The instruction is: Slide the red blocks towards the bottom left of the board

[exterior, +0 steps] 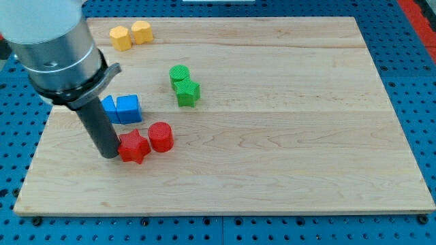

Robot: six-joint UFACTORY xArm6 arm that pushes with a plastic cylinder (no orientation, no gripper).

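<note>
A red star block (pixel 134 145) and a red cylinder (pixel 161 136) sit side by side, touching, at the board's lower left of centre. My tip (pixel 109 154) rests on the board right against the red star's left side. The rod rises from there to the view's upper left and hides part of a blue block.
A blue cube (pixel 128 109) and a partly hidden blue block (pixel 108 107) lie just above the red pair. A green cylinder (pixel 179 74) and green star (pixel 187 92) lie near the centre. Two yellow blocks (pixel 120 37) (pixel 141 31) lie at the top left. The wooden board (pixel 286 136) has its bottom edge near.
</note>
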